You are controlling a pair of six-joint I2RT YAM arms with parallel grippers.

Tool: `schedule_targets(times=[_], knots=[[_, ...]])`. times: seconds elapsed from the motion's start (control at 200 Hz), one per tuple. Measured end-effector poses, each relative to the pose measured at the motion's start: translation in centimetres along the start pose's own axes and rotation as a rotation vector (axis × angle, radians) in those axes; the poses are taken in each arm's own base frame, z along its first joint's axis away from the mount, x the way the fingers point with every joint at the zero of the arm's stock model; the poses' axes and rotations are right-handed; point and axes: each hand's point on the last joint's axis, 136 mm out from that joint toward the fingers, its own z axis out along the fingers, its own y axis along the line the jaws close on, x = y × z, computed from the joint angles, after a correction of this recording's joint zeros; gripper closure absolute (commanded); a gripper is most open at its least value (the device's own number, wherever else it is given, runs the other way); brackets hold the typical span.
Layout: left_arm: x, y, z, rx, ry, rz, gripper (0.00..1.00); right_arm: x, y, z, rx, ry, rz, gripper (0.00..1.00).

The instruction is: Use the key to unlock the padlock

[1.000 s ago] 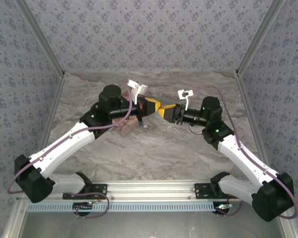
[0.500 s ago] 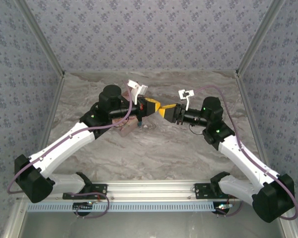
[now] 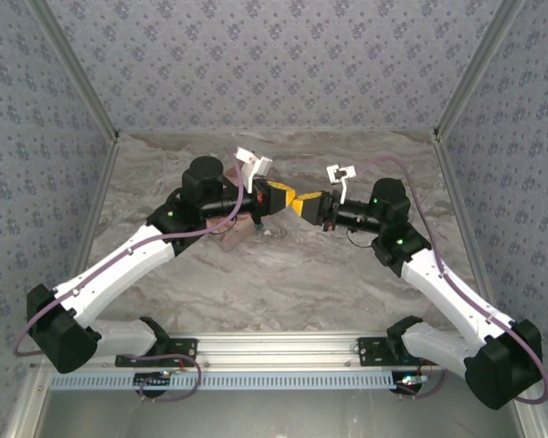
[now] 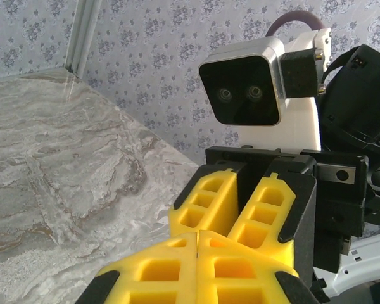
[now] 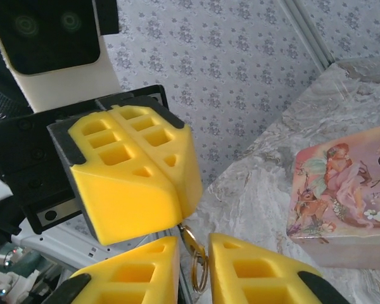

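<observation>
While bare marble table (image 3: pixel 283 292) is lying open nearside, a pink box (image 3: pixel 233 240) is sitting under the left arm (image 3: pixel 128 260); farther, well off every wall (image 3: pixel 274 64), the left gripper (image 5: pixel 172 185) is pinching a brass key (image 5: pixel 190 239), which the right wrist view is showing dangling within the narrow gap of the right gripper (image 5: pixel 194 248); the padlock's place I cannot tell

I've got the left arm (image 3: pixel 128 260) stretched inward, the left gripper (image 3: pixel 286 194) pressed shut. Nose to nose just beside the left gripper, the right gripper (image 3: pixel 298 204) has its jaws narrowly parted.
</observation>
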Motion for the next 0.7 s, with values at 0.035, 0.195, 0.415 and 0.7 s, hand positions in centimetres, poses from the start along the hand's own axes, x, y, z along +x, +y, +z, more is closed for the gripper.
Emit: schedule_targets(times=[0.035, 0.195, 0.415, 0.7], knots=[[0.0, 0.0, 0.0, 0.003, 0.001, 0.0, 1.0, 0.0, 0.0, 0.0, -0.001, 0.001, -0.003, 0.87], [0.0, -0.1, 0.0, 0.003, 0.001, 0.0, 1.0, 0.1, 0.0, 0.0, 0.001, 0.003, -0.014, 0.92], [0.2, 0.0, 0.0, 0.0, 0.008, -0.004, 0.96, 0.3, -0.1, -0.1, 0.012, 0.012, -0.03, 0.98], [-0.5, 1.7, -0.5, -0.075, -0.012, -0.018, 0.38, 1.5, -1.8, -1.4, 0.121, 0.048, -0.009, 0.98]])
